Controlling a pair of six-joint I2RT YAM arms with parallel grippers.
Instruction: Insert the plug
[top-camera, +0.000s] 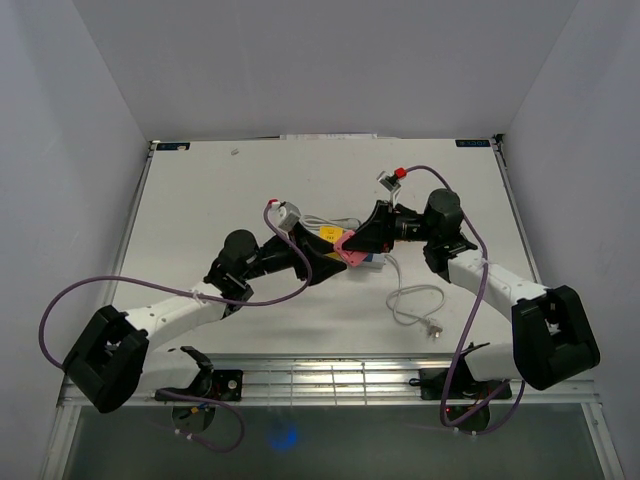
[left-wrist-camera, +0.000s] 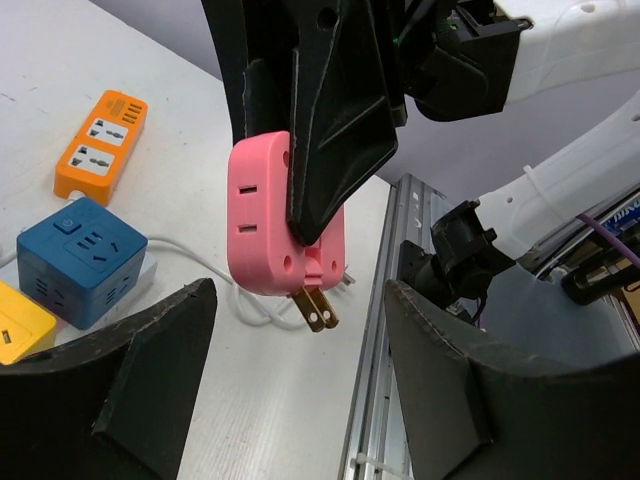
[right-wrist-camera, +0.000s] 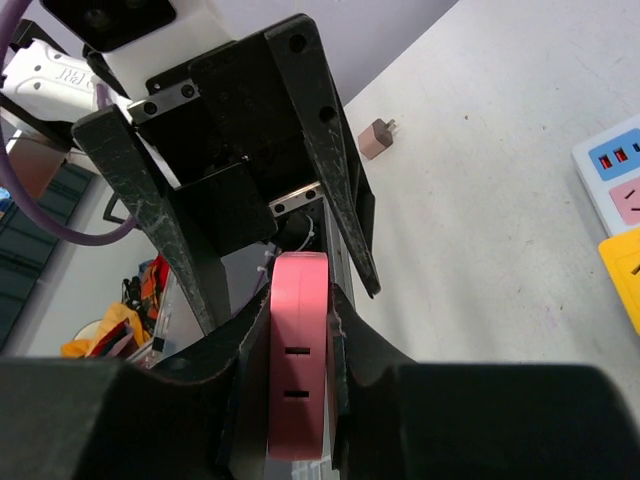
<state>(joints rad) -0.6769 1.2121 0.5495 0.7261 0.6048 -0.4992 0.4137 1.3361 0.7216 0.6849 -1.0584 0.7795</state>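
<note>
Right gripper (right-wrist-camera: 298, 305) jaws clamp a pink plug adapter (left-wrist-camera: 265, 215), flanked by the open jaws of the left gripper (left-wrist-camera: 300, 300); an off-centre pinch could twist it.

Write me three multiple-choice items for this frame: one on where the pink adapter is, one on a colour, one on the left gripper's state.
1. Where is the pink adapter?
A. held by the right gripper
B. clamped in the left gripper
C. plugged into a socket

2. What colour is the cube socket in the left wrist view?
A. green
B. white
C. blue

3. How do the left gripper's jaws stand?
A. shut on a cable
B. open, wide of the adapter on either side
C. shut on nothing

Key:
1 A: the right wrist view shows that gripper's jaws pressed on both faces of the adapter.
2 C: the cube is blue, near an orange strip.
3 B: clear gaps show between each jaw and the adapter.
</note>
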